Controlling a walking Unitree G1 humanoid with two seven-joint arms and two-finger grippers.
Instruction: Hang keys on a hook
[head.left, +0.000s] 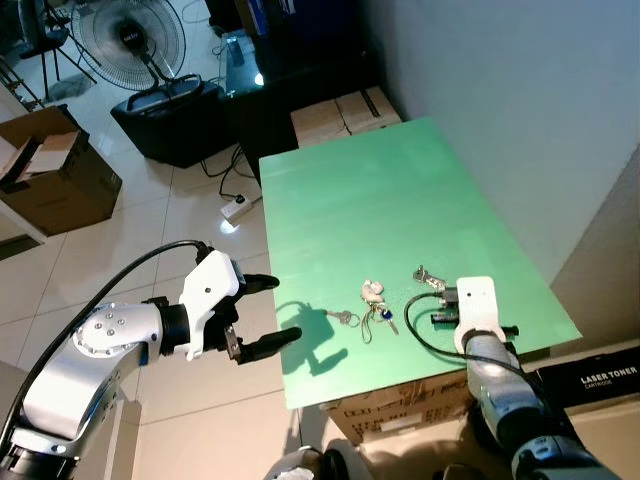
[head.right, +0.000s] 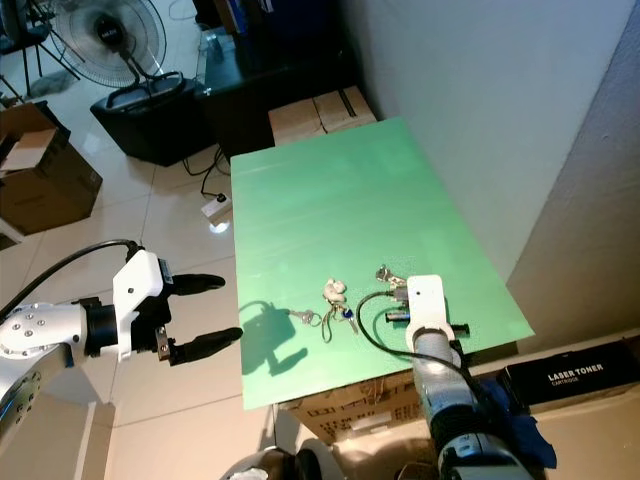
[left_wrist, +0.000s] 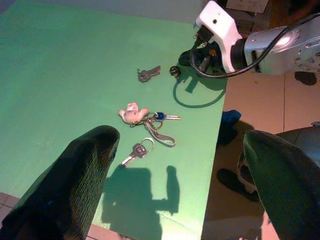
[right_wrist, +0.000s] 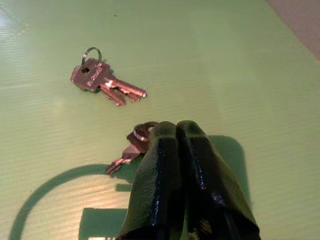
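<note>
Green surface | key bunches lie loose near its front edge | right gripper: fingers pressed together, tips touching small keys | left gripper: fingers wide, beside surface edge

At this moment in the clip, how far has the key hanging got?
Nothing looks hung yet; I can't make out a hook. In hand: the right end effector is closed at a small set of keys on the green table; whether it grips them is unclear. The left end effector hovers open off the table's edge. Left: the two-key ring and the charm bunch lie flat.
</note>
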